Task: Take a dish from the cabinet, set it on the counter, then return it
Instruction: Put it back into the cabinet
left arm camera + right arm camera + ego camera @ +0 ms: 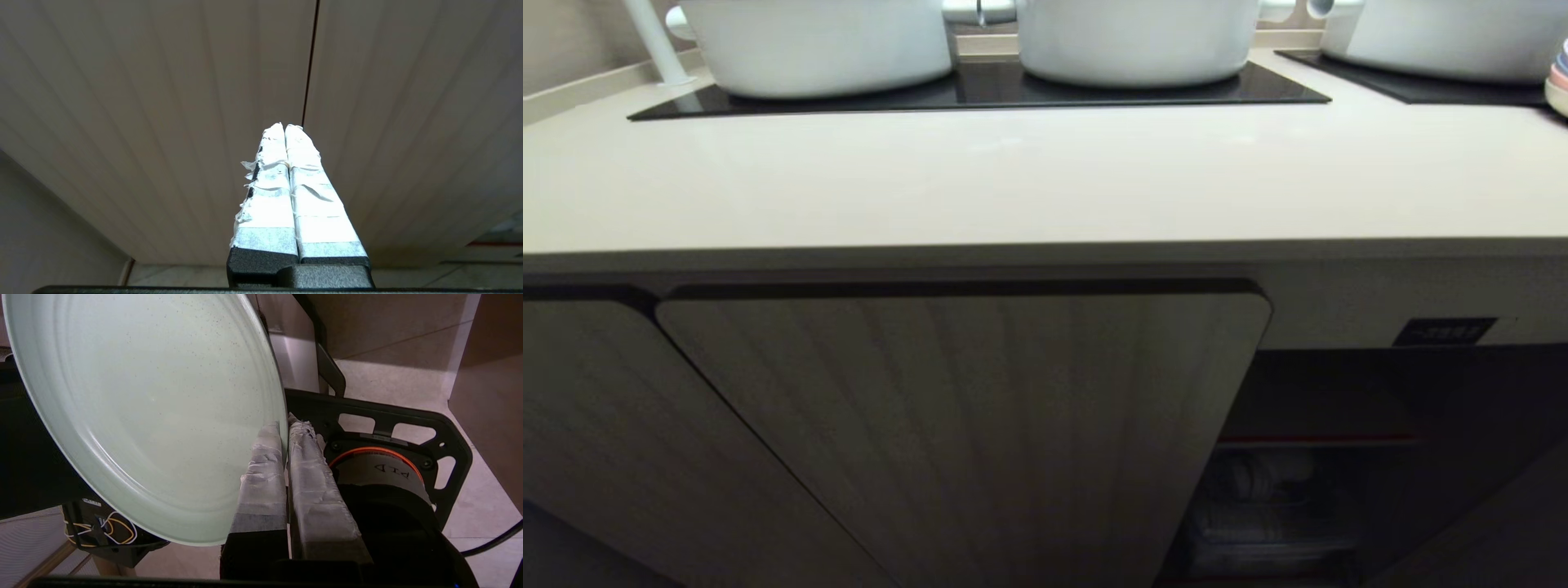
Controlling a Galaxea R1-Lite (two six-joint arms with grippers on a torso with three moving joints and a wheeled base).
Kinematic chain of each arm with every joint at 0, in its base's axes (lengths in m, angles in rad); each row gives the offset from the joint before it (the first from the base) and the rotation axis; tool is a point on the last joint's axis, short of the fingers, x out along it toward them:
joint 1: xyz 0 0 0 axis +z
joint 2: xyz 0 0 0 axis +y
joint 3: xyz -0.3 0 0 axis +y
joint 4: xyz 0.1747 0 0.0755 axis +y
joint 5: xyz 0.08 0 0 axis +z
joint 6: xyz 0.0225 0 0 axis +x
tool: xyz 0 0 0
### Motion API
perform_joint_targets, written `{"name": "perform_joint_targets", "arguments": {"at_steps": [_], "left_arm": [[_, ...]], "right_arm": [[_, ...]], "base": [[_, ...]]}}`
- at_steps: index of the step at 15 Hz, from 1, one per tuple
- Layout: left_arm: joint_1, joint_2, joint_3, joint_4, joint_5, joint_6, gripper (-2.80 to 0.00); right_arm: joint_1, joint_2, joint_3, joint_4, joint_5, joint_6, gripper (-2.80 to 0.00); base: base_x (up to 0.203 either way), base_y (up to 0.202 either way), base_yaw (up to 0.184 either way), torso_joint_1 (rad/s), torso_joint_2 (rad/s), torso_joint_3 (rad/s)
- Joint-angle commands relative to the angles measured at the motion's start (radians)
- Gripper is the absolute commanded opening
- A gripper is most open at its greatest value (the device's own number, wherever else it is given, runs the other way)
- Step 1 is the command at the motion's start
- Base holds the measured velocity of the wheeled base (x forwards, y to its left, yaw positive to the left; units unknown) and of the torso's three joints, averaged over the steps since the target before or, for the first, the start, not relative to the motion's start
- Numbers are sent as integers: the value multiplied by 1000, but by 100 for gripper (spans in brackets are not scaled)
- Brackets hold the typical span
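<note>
- The right gripper [285,426] has its taped fingers [261,473] pinched tight on the rim of the pale green dish [147,404], which hangs out in the air, tilted on edge and clear of the cabinet.
- The step in hand looks like carrying the dish up to the desk [1045,188]. It is held only by a thin bite at one edge, so I'd want it brought up slowly and levelled before it crosses the desk's rounded front lip.
- The bare stretch of desk in front of the black cooktop panel [980,91] is the safest landing spot, well short of the white pots [1135,41] standing on that panel.
- Lower it until the far rim touches the desk first, then let go; dropping it flat risks a clatter or a slide.
- The cabinet [1339,457] stands open below the desk, just under its black label [1445,331], with racks dimly visible inside.
- The right arm sits low, beside the robot's own base and below the desk.
- The left gripper [284,127] is closed on nothing, parked facing a ribbed door [163,102] under the desk.
</note>
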Motion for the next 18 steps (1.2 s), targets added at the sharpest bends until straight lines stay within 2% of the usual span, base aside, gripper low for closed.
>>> {"name": "perform_joint_targets", "arguments": {"at_steps": [1, 8, 18], "left_arm": [[0, 0, 0, 0, 1, 0, -280], [0, 0, 0, 0, 1, 0, -280], [0, 0, 0, 0, 1, 0, -280]], "right_arm": [[0, 2, 2, 5, 1, 2, -280], [0, 2, 4, 5, 1, 4, -280], [0, 2, 8, 4, 0, 14, -280]], "base": [[0, 0, 0, -169, 466, 287], [0, 0, 0, -126, 425, 293], [0, 0, 0, -7, 34, 27]]}}
